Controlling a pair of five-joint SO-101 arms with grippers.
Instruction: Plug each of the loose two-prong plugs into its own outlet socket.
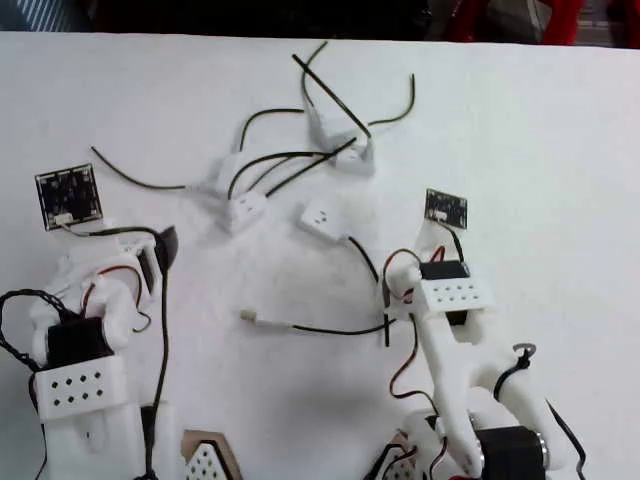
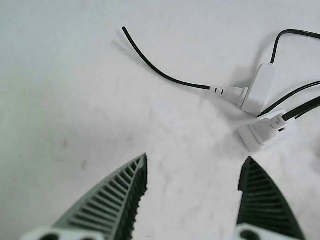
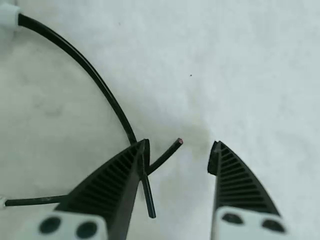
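Observation:
A loose white two-prong plug (image 1: 252,317) lies mid-table, its black cable (image 1: 330,329) running right to my right gripper (image 1: 392,300). That gripper (image 3: 180,142) is open just above the table, and the cut cable end (image 3: 177,143) lies between its fingertips while the cable (image 3: 100,85) passes its one finger (image 3: 120,175). An empty white socket (image 1: 325,220) sits just beyond. My left gripper (image 1: 160,245) is open (image 2: 196,158) over bare table. Ahead of it lie two white sockets (image 2: 261,87) (image 2: 267,131), each with a plug (image 2: 227,92) in it.
More sockets and black cables tangle at the table's back centre (image 1: 350,150). Two small dark circuit boards (image 1: 68,195) (image 1: 445,208) hang on the arms' wiring. The table's far edge (image 1: 320,36) runs along the back. White tabletop (image 1: 560,150) spreads to the right.

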